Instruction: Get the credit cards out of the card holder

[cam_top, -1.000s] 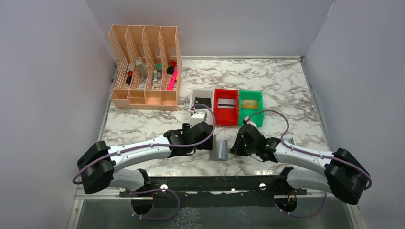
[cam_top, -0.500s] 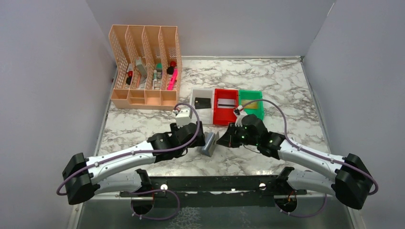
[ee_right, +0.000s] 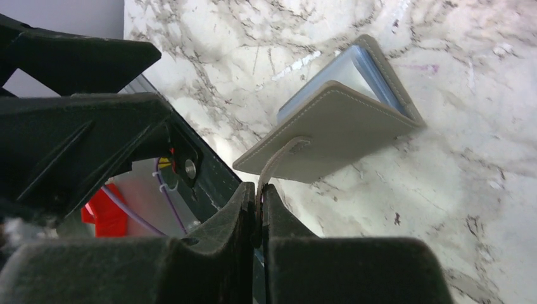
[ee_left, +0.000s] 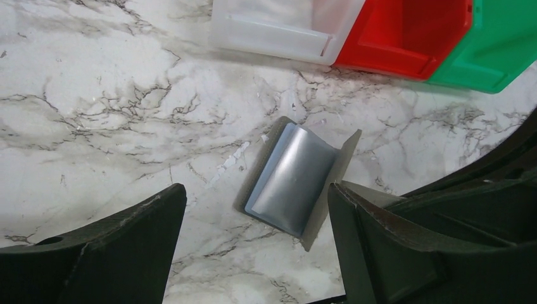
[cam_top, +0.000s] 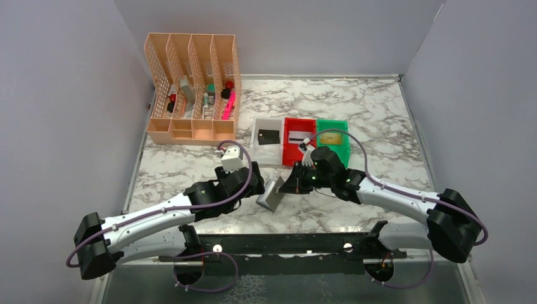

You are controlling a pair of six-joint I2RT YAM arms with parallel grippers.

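Note:
The card holder (cam_top: pixel 271 194) lies half open on the marble, its grey cover (ee_right: pixel 335 130) propped up over the light-blue inside (ee_left: pixel 291 177). My right gripper (ee_right: pixel 260 196) is shut on the thin grey strap (ee_right: pixel 278 155) that hangs from the cover. Just left of the holder, my left gripper (cam_top: pixel 256 187) hovers open, its dark fingers (ee_left: pixel 120 240) spread wide either side of it. A black credit card (cam_top: pixel 268 135) lies in the white bin, a silvery-white one (cam_top: pixel 299 137) in the red bin, a gold one (cam_top: pixel 331 137) in the green bin.
The white bin (cam_top: pixel 258 151), red bin (cam_top: pixel 286 151) and green bin (cam_top: pixel 346 149) stand side by side just behind the grippers. An orange mesh organizer (cam_top: pixel 192 88) with small items fills the back left. Grey walls close in the table on three sides.
My right gripper has drawn the card holder leftward by its strap and tipped its cover up. The left arm has pulled back to the left, still open.

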